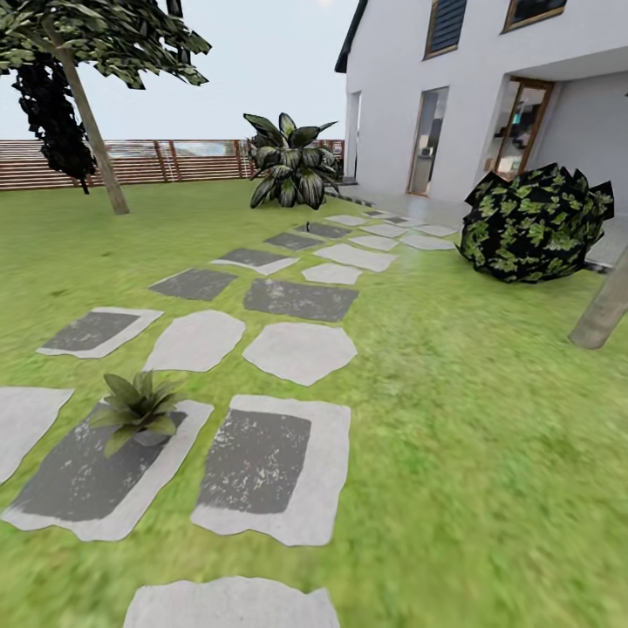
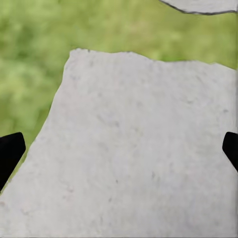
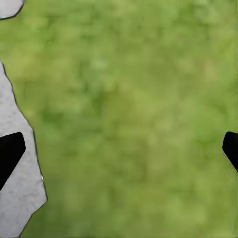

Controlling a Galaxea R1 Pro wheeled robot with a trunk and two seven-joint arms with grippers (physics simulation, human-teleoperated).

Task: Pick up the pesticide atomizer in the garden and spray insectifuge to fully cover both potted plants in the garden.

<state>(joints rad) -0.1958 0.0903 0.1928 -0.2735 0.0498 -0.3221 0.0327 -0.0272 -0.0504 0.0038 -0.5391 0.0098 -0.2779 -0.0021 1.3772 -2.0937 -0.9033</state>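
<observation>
Head view: potted plant (image 1: pixel 138 408), low rosette of broad pointed green leaves, at my 10 o'clock on dark stepping stone (image 1: pixel 78 488); lawn (image 1: pixel 488 419) around. Left wrist view: left gripper (image 2: pixel 119 151) spread wide, empty, over pale stone (image 2: pixel 134 148). Right wrist view: right gripper (image 3: pixel 119 151) spread, empty, over grass.

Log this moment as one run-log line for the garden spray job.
phase: in transit | potted plant on dark stepping stone, head view lower left | left gripper open over pale stepping stone | right gripper open over lawn
</observation>
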